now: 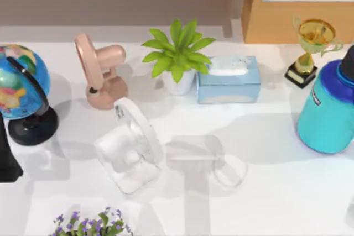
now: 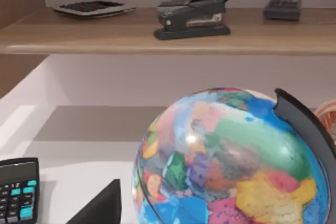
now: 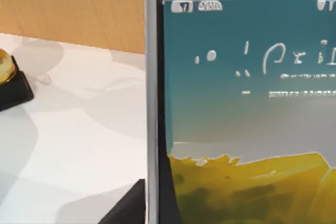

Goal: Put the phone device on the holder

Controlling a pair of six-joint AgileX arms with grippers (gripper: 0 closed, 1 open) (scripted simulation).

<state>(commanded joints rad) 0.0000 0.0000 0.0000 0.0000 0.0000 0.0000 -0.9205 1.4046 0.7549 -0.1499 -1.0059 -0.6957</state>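
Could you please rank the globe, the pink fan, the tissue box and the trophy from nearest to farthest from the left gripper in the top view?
From the left gripper, at the table's left edge:
1. globe, far left, just beside it.
2. pink fan, left of centre, towards the back.
3. tissue box, right of centre.
4. trophy, back right corner.

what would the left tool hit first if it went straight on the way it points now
Most likely the globe: it stands directly ahead of the left tool, in front of the shelf behind it. It looks close, though depth is unclear.
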